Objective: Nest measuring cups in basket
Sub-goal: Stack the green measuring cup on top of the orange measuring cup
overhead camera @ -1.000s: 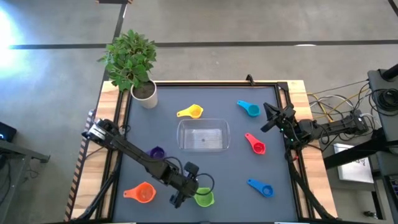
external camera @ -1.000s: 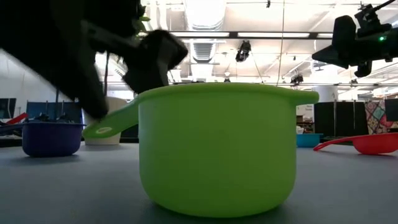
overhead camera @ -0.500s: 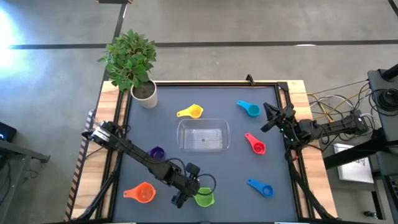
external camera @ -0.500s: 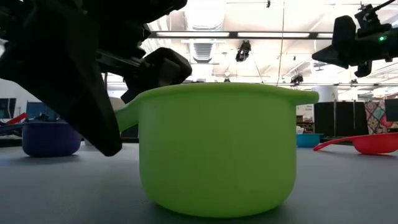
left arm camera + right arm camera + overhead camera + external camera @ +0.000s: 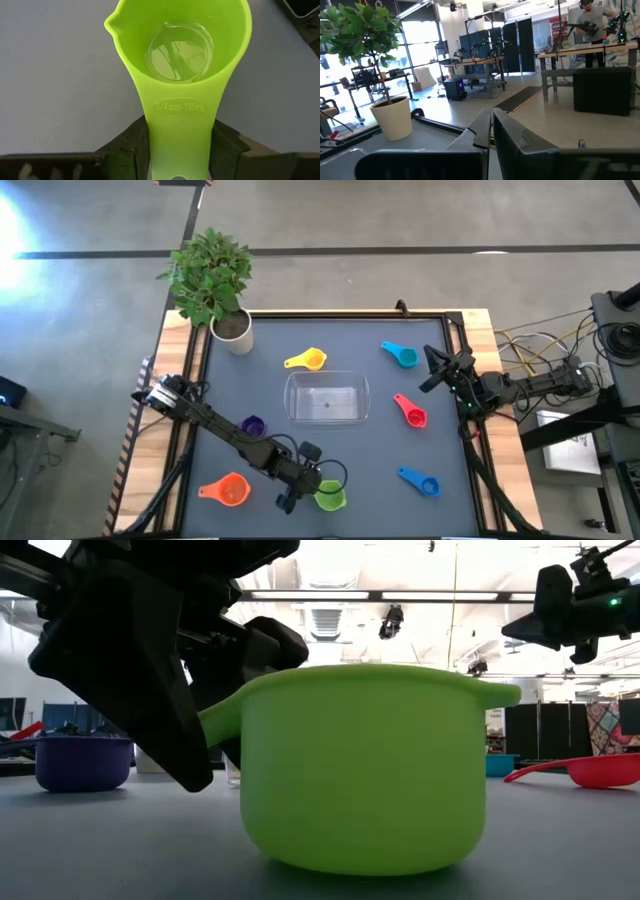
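The green measuring cup (image 5: 330,500) stands on the dark mat near the table's front edge, its handle pointing left. My left gripper (image 5: 307,494) is at that handle and shut on it; the left wrist view shows the cup (image 5: 185,45) with the fingers either side of the handle. The clear basket (image 5: 296,382) sits mid-table with nothing in it. My right gripper (image 5: 432,370) waits shut above the right edge. Around the basket lie yellow (image 5: 308,360), light blue (image 5: 402,355), red (image 5: 412,413), dark blue (image 5: 422,483), orange (image 5: 230,490) and purple (image 5: 251,426) cups. My left gripper pinches the green cup's handle (image 5: 180,125) between its two fingers, one on each long edge, behind the size marking. The fingers slant down from the table's left and lie along the handle. The cup's base (image 5: 360,865) rests on the mat, slightly tipped.
A white plant pot (image 5: 233,332) with a leafy plant stands at the far left corner. A raised black frame (image 5: 455,330) borders the mat. Open mat lies between the green cup and the basket.
My left gripper's fingers have closed in on the green cup's handle and taken hold of it. The cup has been nudged a little along the mat and tipped slightly.
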Tool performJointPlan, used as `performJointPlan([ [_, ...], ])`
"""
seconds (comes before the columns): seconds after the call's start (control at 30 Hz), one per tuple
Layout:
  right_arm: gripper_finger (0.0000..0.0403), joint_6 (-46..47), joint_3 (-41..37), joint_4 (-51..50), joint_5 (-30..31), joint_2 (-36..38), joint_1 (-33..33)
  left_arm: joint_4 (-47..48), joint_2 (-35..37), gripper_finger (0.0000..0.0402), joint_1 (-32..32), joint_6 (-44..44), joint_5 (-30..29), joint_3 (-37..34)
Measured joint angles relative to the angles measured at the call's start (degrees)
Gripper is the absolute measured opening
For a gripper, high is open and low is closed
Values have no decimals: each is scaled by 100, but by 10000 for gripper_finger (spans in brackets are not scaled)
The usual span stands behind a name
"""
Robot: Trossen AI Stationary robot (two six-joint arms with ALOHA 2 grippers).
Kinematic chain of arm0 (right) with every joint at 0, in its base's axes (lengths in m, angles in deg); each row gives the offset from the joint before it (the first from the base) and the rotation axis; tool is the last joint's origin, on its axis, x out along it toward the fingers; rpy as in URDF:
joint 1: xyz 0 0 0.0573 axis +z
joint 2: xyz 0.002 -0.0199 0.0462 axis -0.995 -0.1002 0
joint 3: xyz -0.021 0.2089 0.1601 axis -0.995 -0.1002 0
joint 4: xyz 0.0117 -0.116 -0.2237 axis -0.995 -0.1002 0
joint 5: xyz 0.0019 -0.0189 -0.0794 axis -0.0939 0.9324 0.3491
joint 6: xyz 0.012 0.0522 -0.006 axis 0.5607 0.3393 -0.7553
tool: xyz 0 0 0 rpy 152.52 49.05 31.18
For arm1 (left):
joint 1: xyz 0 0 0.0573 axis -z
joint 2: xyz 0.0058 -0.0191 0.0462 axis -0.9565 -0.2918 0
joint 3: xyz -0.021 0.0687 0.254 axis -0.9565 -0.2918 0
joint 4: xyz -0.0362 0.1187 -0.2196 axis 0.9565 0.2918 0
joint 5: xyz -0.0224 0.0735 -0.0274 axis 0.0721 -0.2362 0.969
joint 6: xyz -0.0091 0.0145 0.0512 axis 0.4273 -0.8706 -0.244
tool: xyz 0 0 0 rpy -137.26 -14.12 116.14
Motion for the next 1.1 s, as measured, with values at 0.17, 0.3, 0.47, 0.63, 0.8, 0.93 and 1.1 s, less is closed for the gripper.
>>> performJointPlan([
  [0.17,9,0,0,1,0,0,-1,49,2,128,0,-4,-145,0],
  [0.3,9,2,1,1,0,0,0,355,68,127,0,46,-151,0],
  [0.47,9,0,1,1,0,0,-1,1003,326,127,22,426,-154,-2],
  [0.63,9,0,0,1,0,0,-1,1592,745,127,97,806,-163,-2],
  [0.8,9,0,0,1,0,0,0,2042,1286,127,320,1110,-452,-34],
  [0.93,9,0,0,1,0,0,0,2132,1942,127,626,1601,-734,-405],
  [1.1,9,2,0,1,0,0,-1,2166,2942,128,1164,2814,-904,-1326],
])
